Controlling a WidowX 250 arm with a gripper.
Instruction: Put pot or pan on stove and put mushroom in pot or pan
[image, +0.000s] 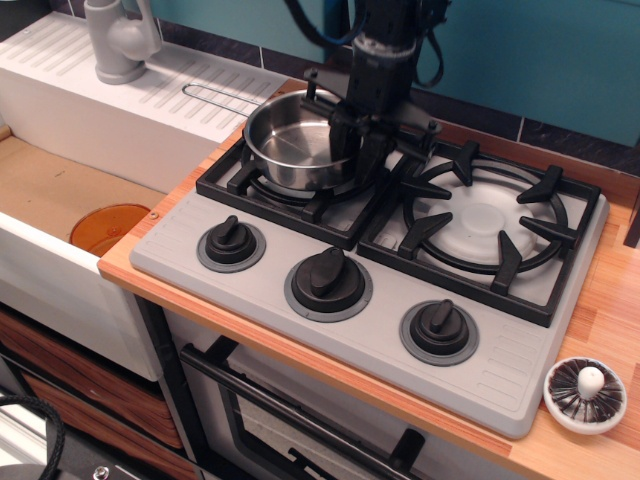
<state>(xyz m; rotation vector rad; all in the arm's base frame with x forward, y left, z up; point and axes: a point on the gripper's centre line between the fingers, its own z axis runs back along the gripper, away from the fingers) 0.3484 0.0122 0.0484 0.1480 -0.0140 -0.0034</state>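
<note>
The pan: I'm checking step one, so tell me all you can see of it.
The pan is small, round, shiny steel, with low straight walls and a thin wire-loop handle pointing back-left over the sink's drainboard. It is empty and upright on the stove's left burner grate. The gripper straddles its right rim, one finger inside; whether it clamps the rim is unclear.

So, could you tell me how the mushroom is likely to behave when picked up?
The mushroom looks small and probably light. Its round cap lies gills-up, so it seems stable there, though it might roll if tipped on edge. The stubby stem looks short to pinch.
</note>
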